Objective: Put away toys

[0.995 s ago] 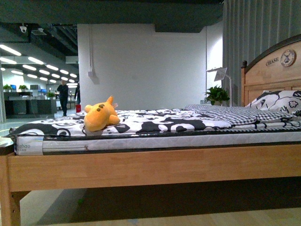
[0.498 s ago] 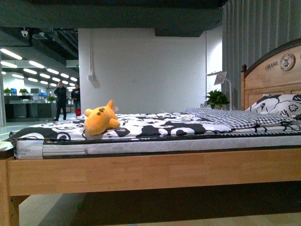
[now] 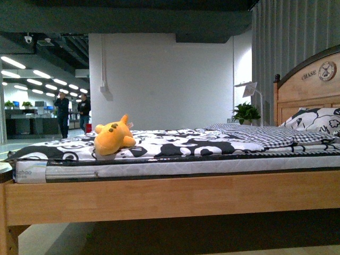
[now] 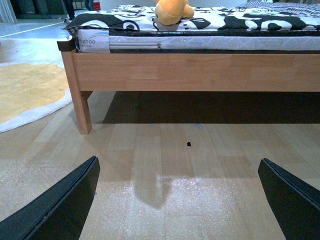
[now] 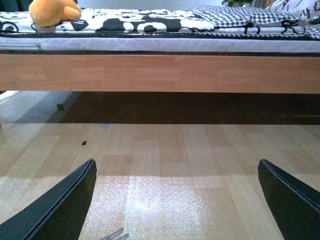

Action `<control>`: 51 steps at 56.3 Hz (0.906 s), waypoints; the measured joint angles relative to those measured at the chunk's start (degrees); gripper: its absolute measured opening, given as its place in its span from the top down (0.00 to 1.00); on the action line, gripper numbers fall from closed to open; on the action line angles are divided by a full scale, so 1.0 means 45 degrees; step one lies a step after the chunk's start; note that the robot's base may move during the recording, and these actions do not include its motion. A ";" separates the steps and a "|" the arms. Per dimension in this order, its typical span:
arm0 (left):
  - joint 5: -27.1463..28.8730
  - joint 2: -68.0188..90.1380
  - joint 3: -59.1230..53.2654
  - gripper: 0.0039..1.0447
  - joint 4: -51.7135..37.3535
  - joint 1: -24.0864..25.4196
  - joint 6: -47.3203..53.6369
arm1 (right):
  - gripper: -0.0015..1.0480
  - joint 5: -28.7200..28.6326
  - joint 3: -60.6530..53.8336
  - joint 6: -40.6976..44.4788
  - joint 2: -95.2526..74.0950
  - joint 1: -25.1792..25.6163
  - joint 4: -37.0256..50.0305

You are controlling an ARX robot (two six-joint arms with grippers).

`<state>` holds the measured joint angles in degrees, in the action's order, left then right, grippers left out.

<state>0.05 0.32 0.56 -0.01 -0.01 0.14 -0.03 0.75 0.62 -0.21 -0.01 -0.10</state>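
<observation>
Left gripper (image 4: 178, 161) and right gripper (image 5: 176, 162) gape, plush animal (image 3: 112, 137) well ahead.

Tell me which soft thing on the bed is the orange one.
The plush toy, lying alone far from the headboard: it is orange-yellow, while the pillow is black-and-white and the blanket is checked.

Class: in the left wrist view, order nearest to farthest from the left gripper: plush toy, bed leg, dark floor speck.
1. dark floor speck, on bare floor.
2. bed leg, at the corner.
3. plush toy, atop the mattress.
</observation>
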 joint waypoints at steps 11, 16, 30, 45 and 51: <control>0.0000 0.0000 0.0000 0.06 0.0000 0.0000 0.0000 | 0.06 0.0005 0.0000 0.0000 0.0000 0.0000 0.0000; 0.0000 0.0000 0.0000 0.06 0.0000 0.0000 0.0000 | 0.06 0.0000 0.0005 0.0000 0.0000 0.0000 0.0000; 0.0005 -0.0005 0.0000 0.06 0.0000 0.0000 0.0000 | 0.06 0.0000 0.0005 0.0000 0.0005 0.0000 0.0000; 0.0015 -0.0010 0.0000 0.06 0.0000 0.0000 0.0000 | 0.06 0.0000 0.0005 0.0000 0.0005 0.0000 0.0000; 0.0015 -0.0010 0.0000 0.06 0.0000 0.0000 0.0000 | 0.06 0.0000 0.0005 0.0000 0.0005 0.0000 0.0000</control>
<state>0.12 0.27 0.56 -0.01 -0.01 0.14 -0.03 0.78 0.62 -0.19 -0.01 -0.10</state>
